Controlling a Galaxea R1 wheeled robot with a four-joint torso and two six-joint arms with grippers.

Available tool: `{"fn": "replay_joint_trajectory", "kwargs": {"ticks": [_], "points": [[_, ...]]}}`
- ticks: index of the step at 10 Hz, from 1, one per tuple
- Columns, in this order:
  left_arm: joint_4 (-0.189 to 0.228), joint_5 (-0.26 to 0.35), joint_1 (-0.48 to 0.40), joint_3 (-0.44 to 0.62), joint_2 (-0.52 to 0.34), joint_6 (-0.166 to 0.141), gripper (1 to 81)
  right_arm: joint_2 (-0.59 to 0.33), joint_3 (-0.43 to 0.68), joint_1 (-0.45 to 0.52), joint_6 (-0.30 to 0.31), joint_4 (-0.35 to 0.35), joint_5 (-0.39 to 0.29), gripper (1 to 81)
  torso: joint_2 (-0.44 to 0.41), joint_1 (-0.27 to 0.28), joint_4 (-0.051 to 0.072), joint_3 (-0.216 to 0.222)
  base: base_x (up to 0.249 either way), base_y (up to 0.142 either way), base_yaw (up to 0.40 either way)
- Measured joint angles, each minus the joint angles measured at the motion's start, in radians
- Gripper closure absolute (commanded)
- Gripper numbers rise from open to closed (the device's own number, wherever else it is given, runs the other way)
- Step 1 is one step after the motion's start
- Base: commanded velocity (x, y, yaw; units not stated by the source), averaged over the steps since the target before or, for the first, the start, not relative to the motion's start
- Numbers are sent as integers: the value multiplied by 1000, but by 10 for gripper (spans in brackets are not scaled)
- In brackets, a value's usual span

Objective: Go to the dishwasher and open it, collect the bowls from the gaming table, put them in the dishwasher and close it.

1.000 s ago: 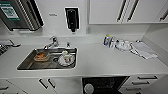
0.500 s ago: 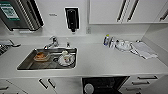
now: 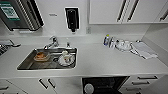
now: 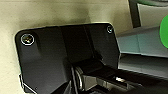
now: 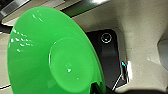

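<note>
The dishwasher (image 3: 105, 84) stands open under the counter, its dark inside showing, with a pale round item (image 3: 88, 88) at its left. In the right wrist view a large bright green bowl (image 5: 50, 57) shows very close, open side towards the camera. My right gripper (image 5: 96, 88) holds it at the rim. A sliver of the same green bowl (image 4: 164, 32) shows at the edge of the left wrist view, beside grey panels. The gaming table is out of view.
The white counter (image 3: 105, 62) carries a steel sink (image 3: 47, 59) with dishes in it, a tap (image 3: 52, 42), bottles (image 3: 108, 40) and a cloth (image 3: 143, 50). White handled cabinets (image 3: 120, 11) hang above. A black dispenser (image 3: 72, 18) is on the wall.
</note>
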Motion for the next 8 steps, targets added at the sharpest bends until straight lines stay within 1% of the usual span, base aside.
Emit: {"fn": "replay_joint_trajectory", "kwargs": {"ticks": [4, 7, 8], "points": [[6, -63, 54, -198, 101, 1, 10, -22, 33, 51, 4, 19, -10, 811, 0, 0, 0, 0, 0, 0, 0], [7, -90, 79, -386, 190, 3, 10, -71, 122, 79, 19, 21, -16, 811, 0, 0, 0, 0, 0, 0, 0], [7, -111, 83, -448, 218, 3, 10, -97, 159, 93, 25, 21, -20, 811, 0, 0, 0, 0, 0, 0, 0]]}}
